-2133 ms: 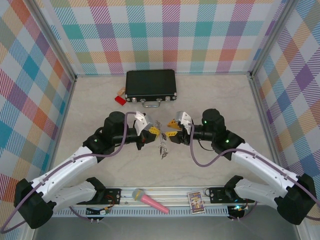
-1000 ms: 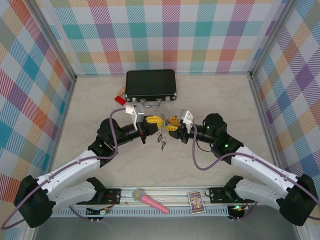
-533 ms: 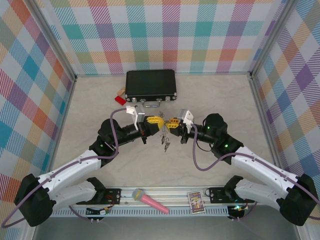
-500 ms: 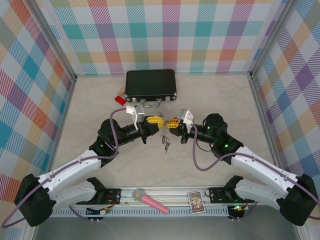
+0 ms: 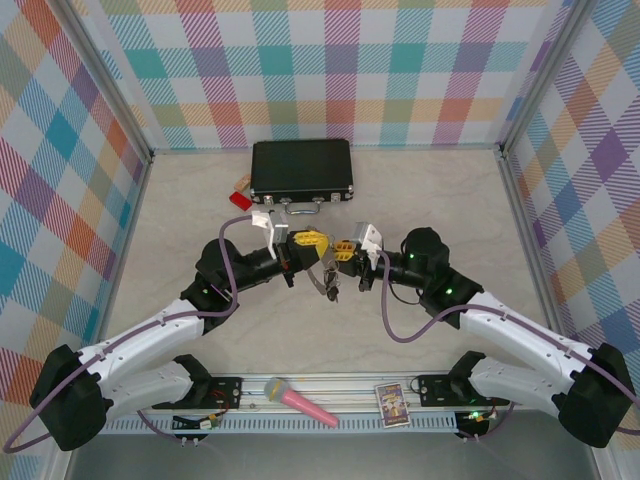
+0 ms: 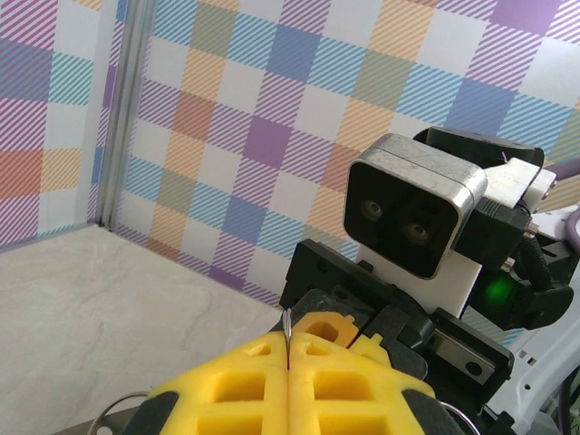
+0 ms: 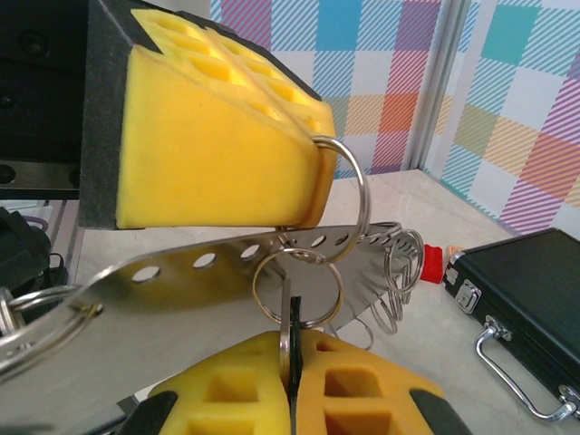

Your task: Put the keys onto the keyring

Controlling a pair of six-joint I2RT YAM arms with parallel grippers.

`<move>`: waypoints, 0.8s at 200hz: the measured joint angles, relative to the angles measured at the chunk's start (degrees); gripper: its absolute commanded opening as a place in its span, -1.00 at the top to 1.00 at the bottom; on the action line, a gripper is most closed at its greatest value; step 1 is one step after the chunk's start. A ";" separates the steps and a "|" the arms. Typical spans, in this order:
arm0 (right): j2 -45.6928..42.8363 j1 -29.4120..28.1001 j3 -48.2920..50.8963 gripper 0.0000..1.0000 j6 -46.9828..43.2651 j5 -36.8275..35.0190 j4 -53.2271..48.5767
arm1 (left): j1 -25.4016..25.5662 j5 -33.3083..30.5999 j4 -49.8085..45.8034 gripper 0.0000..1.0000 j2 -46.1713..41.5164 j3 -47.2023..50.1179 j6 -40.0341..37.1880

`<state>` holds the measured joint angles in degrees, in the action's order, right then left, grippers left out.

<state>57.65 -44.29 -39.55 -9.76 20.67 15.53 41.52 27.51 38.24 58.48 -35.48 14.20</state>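
A: Start at your near rail: a pink microphone (image 5: 300, 402) lies there, with a small card box (image 5: 393, 404) to its right.

B: Further in, your two arms meet over the middle of the table (image 5: 450, 200). Your left gripper (image 6: 286, 349) has its yellow pads pressed together on a thin edge of metal, which is the keyring (image 7: 181, 281).

A: Your right gripper (image 7: 290, 349) faces it, almost touching. Its pads are pinched together at the foot of one small loop (image 7: 297, 290) on the keyring's rim.

B: So you have the keyring lifted between both grippers. The keys (image 5: 331, 290) dangle just below it, though they are too small for you to count.

A: Beyond them, a red block (image 5: 240, 200) lies just left of the shut black case (image 5: 301, 168) by the back wall.
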 measured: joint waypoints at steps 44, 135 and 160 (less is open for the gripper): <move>-2.40 -0.04 0.07 0.97 -0.70 -1.95 -1.90 | 0.00 -0.15 -3.45 1.00 -2.21 0.00 -2.05; -4.39 -0.04 0.02 0.96 -2.34 -3.74 -5.79 | 0.00 0.04 -9.90 1.00 -3.63 0.00 -5.22; -4.33 -0.04 -0.50 0.96 -3.06 -3.72 -7.32 | 0.00 0.48 -11.54 1.00 -3.63 0.00 -5.95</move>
<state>53.32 -44.34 -40.05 -12.82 16.95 8.21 41.52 27.99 26.70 54.85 -35.48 8.25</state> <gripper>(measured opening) 0.059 0.050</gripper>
